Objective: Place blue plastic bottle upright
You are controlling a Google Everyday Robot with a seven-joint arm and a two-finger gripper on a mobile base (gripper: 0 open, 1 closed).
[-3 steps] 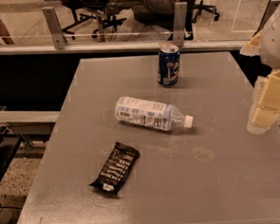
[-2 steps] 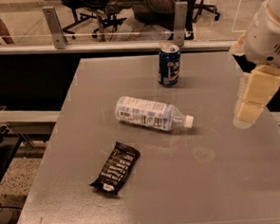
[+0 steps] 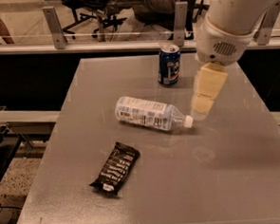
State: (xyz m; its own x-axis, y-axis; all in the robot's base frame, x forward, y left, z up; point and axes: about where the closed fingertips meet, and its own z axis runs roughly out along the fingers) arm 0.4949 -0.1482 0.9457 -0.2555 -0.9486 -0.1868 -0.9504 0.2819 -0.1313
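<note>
The blue plastic bottle (image 3: pixel 149 114) lies on its side in the middle of the grey table (image 3: pixel 239 174), its white cap (image 3: pixel 188 122) pointing right. My gripper (image 3: pixel 202 105) hangs from the white arm (image 3: pixel 229 18) at the upper right, its pale fingers pointing down just above and to the right of the cap. It holds nothing.
A dark blue drink can (image 3: pixel 169 64) stands upright behind the bottle, left of my gripper. A black snack bar wrapper (image 3: pixel 115 168) lies at the front left. A railing with glass and seated people runs behind the table's far edge.
My arm has moved left from the table's right edge toward the bottle's cap end. The bottle, can and wrapper have not moved.
</note>
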